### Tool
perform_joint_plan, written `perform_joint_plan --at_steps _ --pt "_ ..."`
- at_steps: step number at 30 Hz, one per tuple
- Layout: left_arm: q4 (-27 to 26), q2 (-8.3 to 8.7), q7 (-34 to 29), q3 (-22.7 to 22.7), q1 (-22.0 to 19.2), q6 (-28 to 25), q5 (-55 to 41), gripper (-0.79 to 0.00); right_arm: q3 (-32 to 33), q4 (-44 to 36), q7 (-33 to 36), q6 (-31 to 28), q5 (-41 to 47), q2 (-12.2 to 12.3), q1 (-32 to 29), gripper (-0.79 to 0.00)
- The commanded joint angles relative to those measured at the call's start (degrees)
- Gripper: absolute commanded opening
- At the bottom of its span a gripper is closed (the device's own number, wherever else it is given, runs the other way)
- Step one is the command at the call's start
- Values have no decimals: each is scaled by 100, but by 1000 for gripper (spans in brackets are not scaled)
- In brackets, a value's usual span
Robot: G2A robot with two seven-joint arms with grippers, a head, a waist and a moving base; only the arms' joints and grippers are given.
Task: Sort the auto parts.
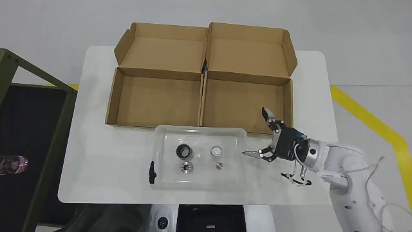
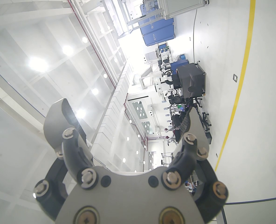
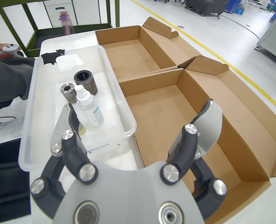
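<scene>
In the right wrist view, one finger (image 3: 65,120) of the right claw (image 3: 139,106) is covering most of a small pale part (image 3: 82,129) in the clear tray (image 3: 26,122), leaving just a sliver showing. The claw's body is also hiding a stretch of the tray's near wall. In the top view, the four parts (image 1: 185,151) in the tray are appearing too small to tell by kind, as is a black scrap (image 1: 152,173) at its rim. The right arm (image 1: 351,180) is running off the bottom edge, and the green cart (image 1: 55,142) is being cut by the left edge.
</scene>
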Motion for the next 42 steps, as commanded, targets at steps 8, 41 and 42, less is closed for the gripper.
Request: perform_joint_plan --at_steps 8,41,42 --pt "0 0 0 0 0 0 0 0 -1021 -289 840 1 205 180 339 0" --pt "0 0 0 0 0 0 0 0 -2756 550 2257 451 313 292 1544 0" --pt "0 0 0 0 0 0 0 0 -2767 571 2271 476 316 291 1564 -6"
